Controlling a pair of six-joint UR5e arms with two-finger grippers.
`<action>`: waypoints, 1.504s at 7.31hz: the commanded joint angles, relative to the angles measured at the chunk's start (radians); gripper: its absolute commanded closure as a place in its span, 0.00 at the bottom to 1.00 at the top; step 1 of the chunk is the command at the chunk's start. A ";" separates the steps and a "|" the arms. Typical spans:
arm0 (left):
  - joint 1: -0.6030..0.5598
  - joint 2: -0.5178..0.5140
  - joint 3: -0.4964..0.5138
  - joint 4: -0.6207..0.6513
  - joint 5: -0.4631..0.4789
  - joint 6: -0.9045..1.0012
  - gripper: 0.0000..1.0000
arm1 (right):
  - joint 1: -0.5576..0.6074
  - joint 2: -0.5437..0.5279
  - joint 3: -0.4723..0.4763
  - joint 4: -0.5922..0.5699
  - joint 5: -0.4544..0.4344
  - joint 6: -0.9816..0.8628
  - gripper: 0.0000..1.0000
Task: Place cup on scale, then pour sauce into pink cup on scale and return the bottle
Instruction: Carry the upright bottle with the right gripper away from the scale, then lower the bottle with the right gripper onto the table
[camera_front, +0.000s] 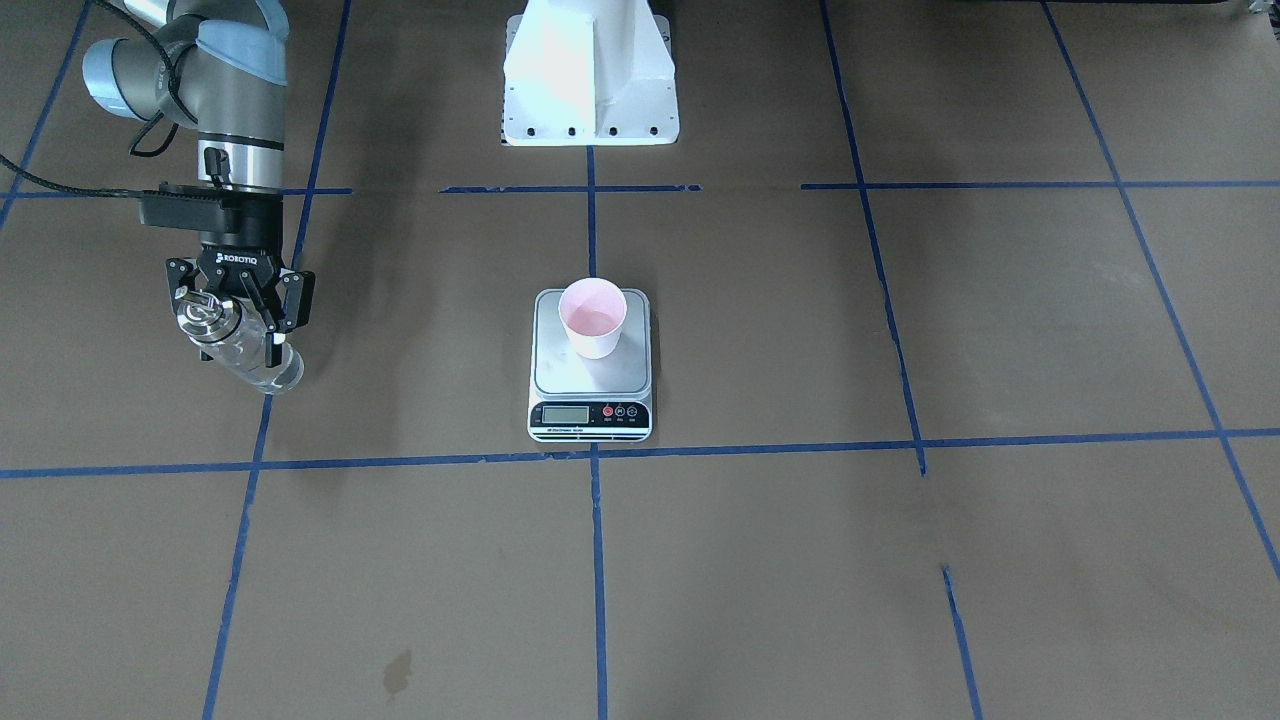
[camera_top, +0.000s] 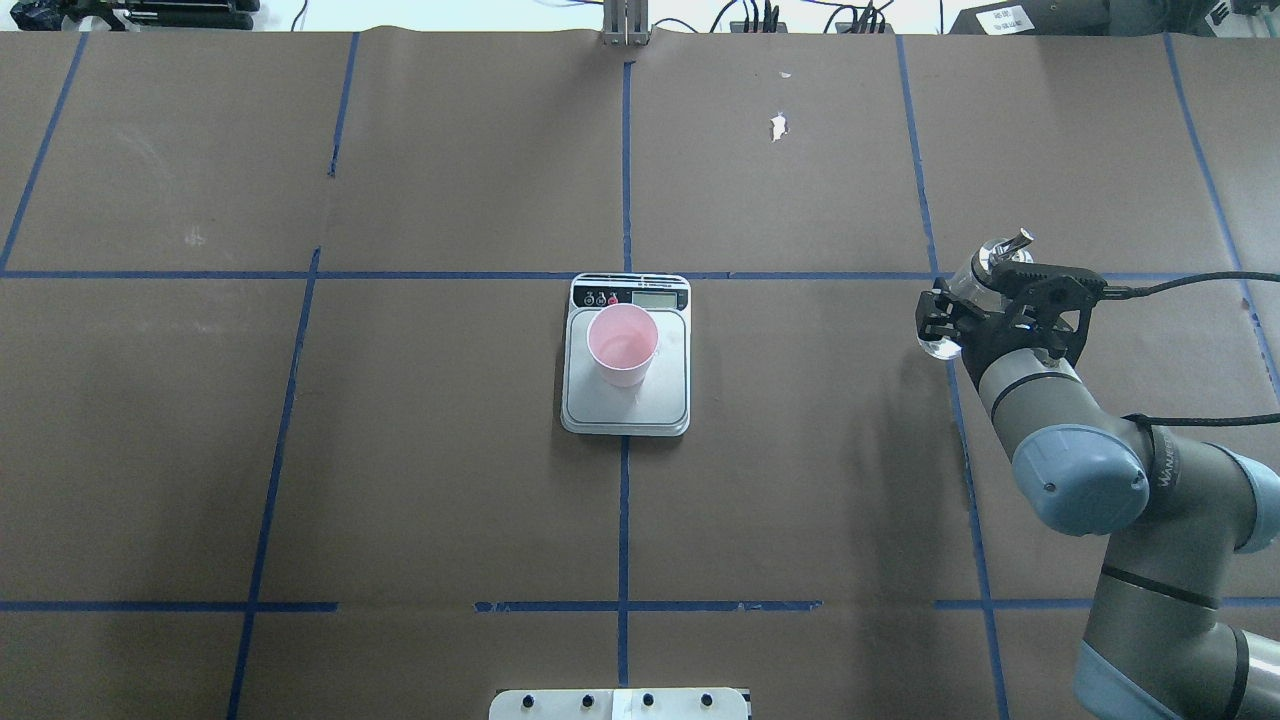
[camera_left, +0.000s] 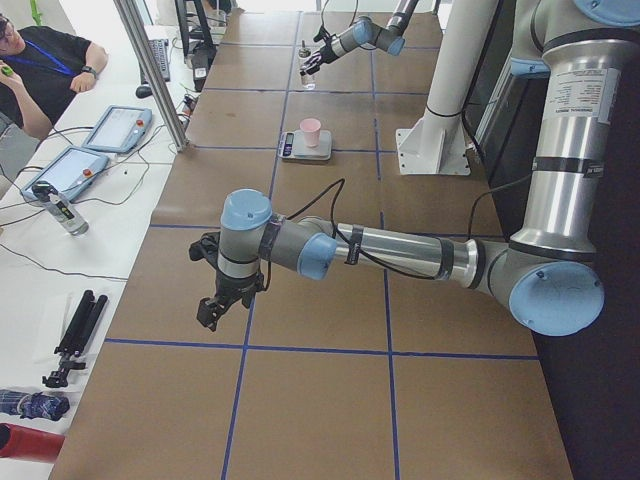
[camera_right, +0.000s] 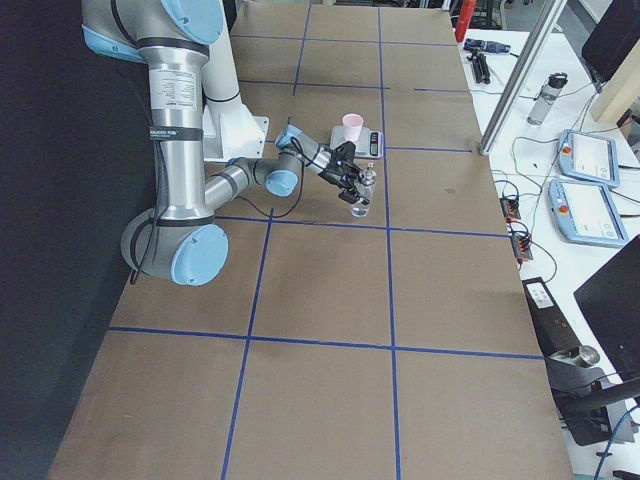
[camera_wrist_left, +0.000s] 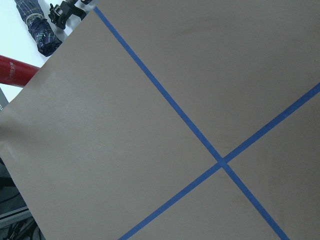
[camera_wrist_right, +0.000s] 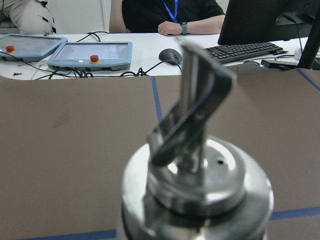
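The pale pink cup (camera_front: 593, 318) stands upright on the silver plate of the scale (camera_front: 590, 415) at the table's middle, and a little clear liquid shines inside it. It also shows in the overhead view (camera_top: 622, 345) on the scale (camera_top: 625, 410). My right gripper (camera_front: 240, 335) is shut on the clear glass bottle (camera_front: 262, 365), far out on my right side, well apart from the scale. The bottle (camera_top: 1000, 255) is tilted, with its base clear of the table. Its metal spout fills the right wrist view (camera_wrist_right: 195, 185). My left gripper (camera_left: 215, 308) hangs over bare table far from the scale; it is open.
The robot's white base (camera_front: 590, 80) stands behind the scale. Blue tape lines cross the brown table cover. Beyond the table's far edge a white desk holds tablets (camera_wrist_right: 92, 54), a keyboard (camera_wrist_right: 245, 50) and seated people. A tripod (camera_left: 75, 335) lies beside the table's left end.
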 joint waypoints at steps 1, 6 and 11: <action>0.000 0.000 -0.003 0.000 0.000 0.000 0.00 | 0.000 -0.002 -0.019 -0.001 -0.002 0.004 1.00; 0.002 -0.002 -0.004 -0.001 0.002 0.000 0.00 | -0.002 -0.001 -0.027 -0.001 0.004 0.003 1.00; 0.000 -0.004 -0.004 -0.001 0.002 0.000 0.00 | -0.003 -0.001 -0.044 -0.001 0.005 0.003 1.00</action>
